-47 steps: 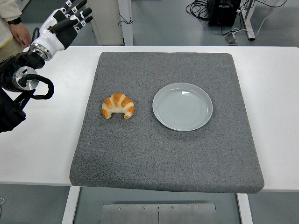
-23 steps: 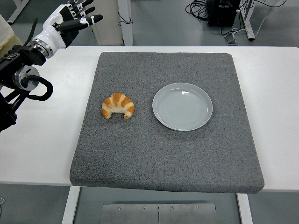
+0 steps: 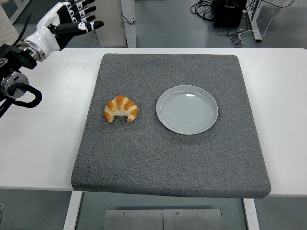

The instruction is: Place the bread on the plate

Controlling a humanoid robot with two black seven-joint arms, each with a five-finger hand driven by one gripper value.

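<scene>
A golden croissant (image 3: 121, 109) lies on the grey mat (image 3: 168, 158), left of centre. To its right on the same mat sits an empty pale grey plate (image 3: 187, 109). My left hand (image 3: 72, 21), white with black fingers, hovers high at the upper left, above the table's far left corner and well away from the croissant. Its fingers (image 3: 88, 24) are spread and hold nothing. The right arm does not show.
The mat covers most of the white table (image 3: 43, 139). Beyond the table's far edge stand a white post (image 3: 127, 21) and, at the upper right, cables and a black box (image 3: 229, 12) on the floor. A person's sleeve (image 3: 7, 28) shows at the upper left edge.
My left arm has drawn back toward the left edge, and the hand has turned so its fingers point more to the right. The croissant and plate have not moved.
</scene>
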